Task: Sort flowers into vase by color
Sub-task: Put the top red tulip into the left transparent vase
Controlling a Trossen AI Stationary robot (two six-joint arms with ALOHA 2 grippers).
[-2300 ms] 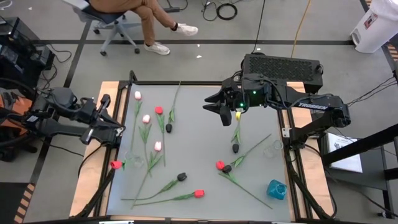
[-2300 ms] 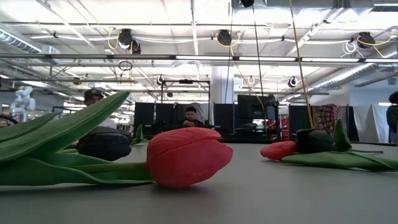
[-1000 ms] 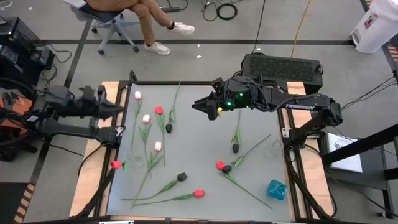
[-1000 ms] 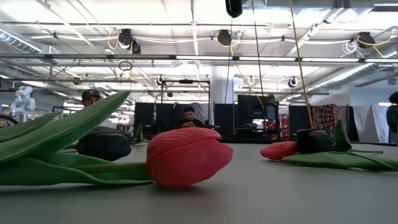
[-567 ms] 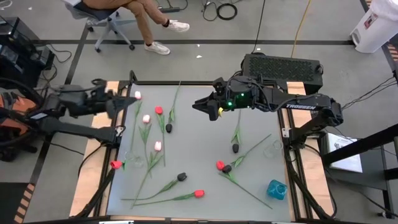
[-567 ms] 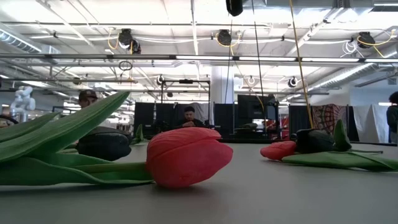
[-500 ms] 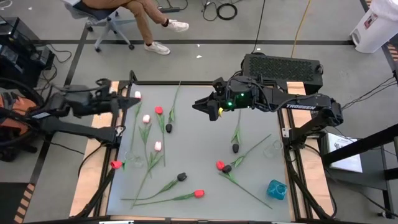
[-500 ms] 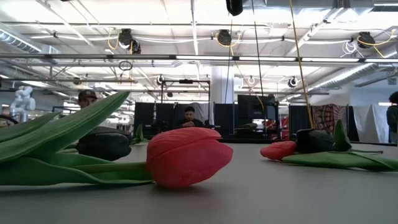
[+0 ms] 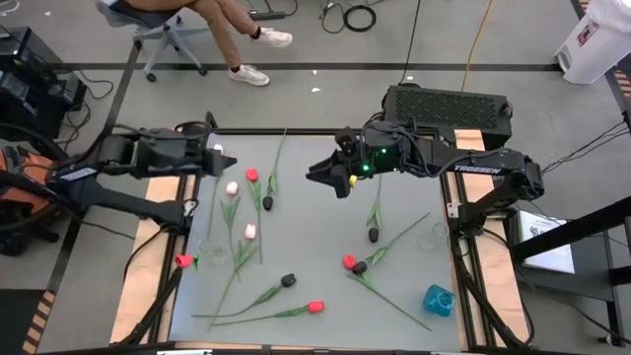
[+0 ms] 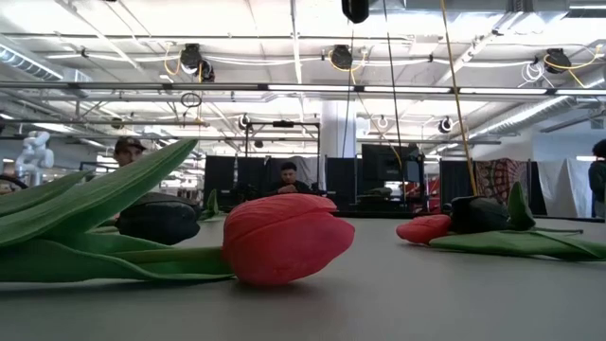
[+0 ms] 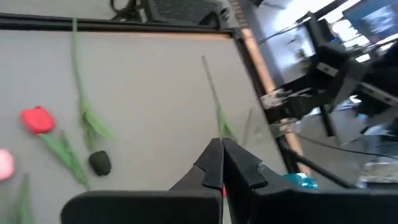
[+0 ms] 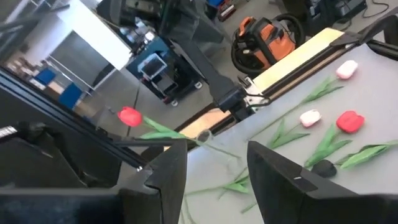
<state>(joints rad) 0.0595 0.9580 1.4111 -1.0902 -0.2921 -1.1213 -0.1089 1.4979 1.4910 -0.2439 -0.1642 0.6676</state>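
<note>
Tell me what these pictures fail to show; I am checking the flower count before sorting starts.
- Low view: a red tulip head and a broad leaf fill the foreground, hiding the flowers behind them.
- High view: the left gripper covers the table's far-left corner; whether the pink tulip touches it cannot be told.
- High view: the clear vases are too faint to judge their contents.

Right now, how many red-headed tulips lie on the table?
4 red heads: far left, left edge, near edge, right of centre. Others may be hidden.

Teal cup [image 9: 439, 300] at the grey table's [image 9: 315, 222] near right corner; seated person [image 9: 212, 22] beyond the far edge.
</note>
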